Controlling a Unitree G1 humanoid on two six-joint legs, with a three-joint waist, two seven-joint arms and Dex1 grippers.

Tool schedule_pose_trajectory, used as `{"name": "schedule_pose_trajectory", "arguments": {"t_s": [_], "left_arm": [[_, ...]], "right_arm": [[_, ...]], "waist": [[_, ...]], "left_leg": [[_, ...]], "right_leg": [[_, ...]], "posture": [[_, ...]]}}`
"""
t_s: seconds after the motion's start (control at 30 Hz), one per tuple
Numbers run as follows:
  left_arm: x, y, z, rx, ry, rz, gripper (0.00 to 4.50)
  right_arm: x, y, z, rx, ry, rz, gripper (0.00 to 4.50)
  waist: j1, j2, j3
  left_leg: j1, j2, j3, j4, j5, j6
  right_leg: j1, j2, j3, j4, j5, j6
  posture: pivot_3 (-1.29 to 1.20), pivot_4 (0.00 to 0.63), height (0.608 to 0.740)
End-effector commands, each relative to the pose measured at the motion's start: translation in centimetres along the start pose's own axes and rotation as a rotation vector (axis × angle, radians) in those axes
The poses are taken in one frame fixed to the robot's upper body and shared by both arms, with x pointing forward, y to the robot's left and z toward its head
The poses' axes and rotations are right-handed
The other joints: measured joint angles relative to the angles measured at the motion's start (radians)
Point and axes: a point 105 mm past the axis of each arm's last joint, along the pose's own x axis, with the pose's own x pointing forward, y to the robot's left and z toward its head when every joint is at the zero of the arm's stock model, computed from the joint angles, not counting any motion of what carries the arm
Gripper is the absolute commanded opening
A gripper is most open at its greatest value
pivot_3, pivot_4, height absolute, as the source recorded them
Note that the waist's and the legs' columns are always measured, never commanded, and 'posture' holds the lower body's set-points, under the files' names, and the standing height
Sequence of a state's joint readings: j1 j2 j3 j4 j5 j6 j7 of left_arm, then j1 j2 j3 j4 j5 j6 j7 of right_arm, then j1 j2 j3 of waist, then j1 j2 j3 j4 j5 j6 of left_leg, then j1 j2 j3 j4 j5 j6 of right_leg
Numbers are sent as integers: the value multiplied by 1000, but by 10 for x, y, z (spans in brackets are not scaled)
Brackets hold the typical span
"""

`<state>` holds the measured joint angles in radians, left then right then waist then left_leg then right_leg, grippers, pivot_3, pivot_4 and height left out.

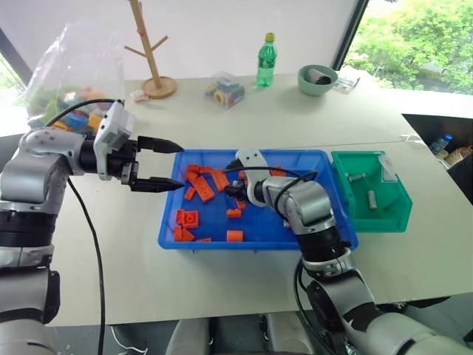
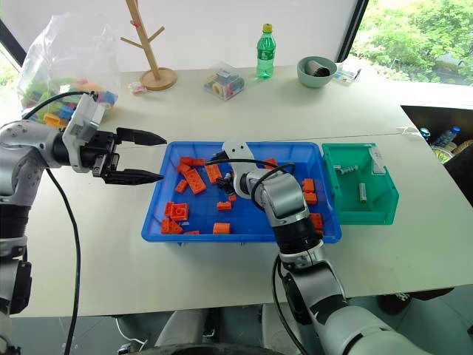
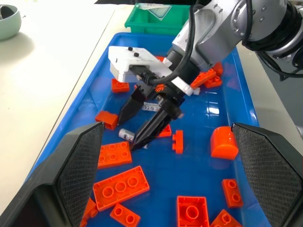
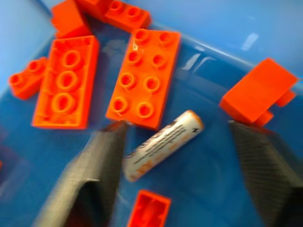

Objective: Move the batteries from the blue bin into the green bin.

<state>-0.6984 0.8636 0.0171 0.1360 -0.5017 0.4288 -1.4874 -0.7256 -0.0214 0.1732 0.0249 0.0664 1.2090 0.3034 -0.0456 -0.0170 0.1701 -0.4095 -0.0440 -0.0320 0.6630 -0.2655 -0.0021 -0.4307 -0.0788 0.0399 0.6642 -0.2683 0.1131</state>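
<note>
Right wrist view: my right hand (image 4: 173, 142) straddles a battery (image 4: 162, 144), fingers parted, not yet clenched.
It lies among orange bricks (image 4: 144, 78) in the blue bin (image 1: 222, 238); left hand (image 1: 171, 165) waits released.

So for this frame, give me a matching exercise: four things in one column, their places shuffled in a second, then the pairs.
Things:
1. right gripper
2. left gripper
3. green bottle
4. two batteries

Places:
A. in the green bin
B. at the far edge of the table
C. down among orange bricks in the blue bin
D. beside the blue bin's left rim

Pairs: 1-C, 2-D, 3-B, 4-A
</note>
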Motion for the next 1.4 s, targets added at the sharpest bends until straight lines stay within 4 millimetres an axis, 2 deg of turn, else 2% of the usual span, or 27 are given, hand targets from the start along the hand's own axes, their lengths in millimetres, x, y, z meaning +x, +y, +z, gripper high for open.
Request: {"name": "schedule_pose_trajectory", "arguments": {"t_s": [0.03,0.1,0.43,0.53,0.67,0.73,0.8,0.83,0.9,0.97,1.1,1.2,1.3,1.4], "left_arm": [[-6,2,13,46,-22,20,4500],[-6,3,14,48,-24,22,4500],[-6,5,14,52,-28,22,4500],[-5,5,15,48,-37,16,4500],[-2,3,15,43,-44,-3,4500],[2,3,14,46,-44,-17,4500],[4,3,15,46,-48,-26,4500],[6,4,15,46,-52,-31,4500],[9,5,15,47,-55,-41,4500],[10,6,14,49,-55,-45,4500],[14,7,16,57,-63,-71,4500],[15,7,17,62,-62,-87,4500],[14,8,22,65,-67,-97,4500],[11,10,28,59,-84,-94,4500]], "right_arm": [[5,7,-15,-19,58,26,1147],[4,8,-16,-22,61,29,269],[-3,1,-5,-93,29,23,269],[-15,-3,20,-103,-37,22,269],[-50,-11,66,-97,-152,48,269],[-82,-30,91,-89,-224,20,269],[-106,-48,101,-81,-255,-21,269],[-123,-66,102,-77,-260,-78,269],[-153,-99,97,-90,-260,-205,269],[-168,-118,90,-104,-244,-280,269],[-207,-173,43,-115,-126,-496,269],[-215,-183,18,-71,-80,-520,269],[-215,-184,-8,-75,-16,-540,269],[-214,-189,-25,-36,-3,-557,269]], "waist": [[0,0,0],[0,0,0],[0,0,0],[1,0,0],[1,0,1],[3,1,1],[8,1,1],[12,0,1],[19,0,1],[26,0,1],[29,0,1],[24,0,1],[19,0,1],[24,0,1]], "left_leg": [[0,0,0,0,0,0],[0,0,0,0,0,0],[1,0,0,0,0,0],[0,0,0,0,0,0],[0,0,0,0,0,0],[0,0,0,0,0,0],[-1,0,0,0,0,0],[-1,0,-1,0,0,1],[-1,0,-1,0,-1,2],[-1,0,-1,0,-2,3],[-2,0,0,0,-2,4],[-2,0,1,0,-3,5],[-2,2,2,0,-3,5],[-2,3,2,0,-3,5]], "right_leg": [[0,0,0,0,0,0],[0,0,0,0,0,0],[1,0,0,0,0,0],[1,0,0,0,0,0],[0,0,0,0,0,0],[0,0,0,0,0,0],[0,0,-1,-1,0,0],[0,0,-1,-2,0,0],[2,-1,-3,-4,0,0],[4,-1,-4,-8,0,0],[4,-1,-4,-9,0,0],[4,-1,-3,-10,0,0],[3,0,-2,-9,0,1],[4,0,-2,-9,0,1]], "posture": [[0,150,727],[0,150,727],[0,150,727],[0,150,727],[0,150,727],[0,150,727],[0,150,727],[0,150,727],[0,150,727],[0,150,727],[0,150,727],[0,150,727],[0,150,727],[0,150,727]]}}
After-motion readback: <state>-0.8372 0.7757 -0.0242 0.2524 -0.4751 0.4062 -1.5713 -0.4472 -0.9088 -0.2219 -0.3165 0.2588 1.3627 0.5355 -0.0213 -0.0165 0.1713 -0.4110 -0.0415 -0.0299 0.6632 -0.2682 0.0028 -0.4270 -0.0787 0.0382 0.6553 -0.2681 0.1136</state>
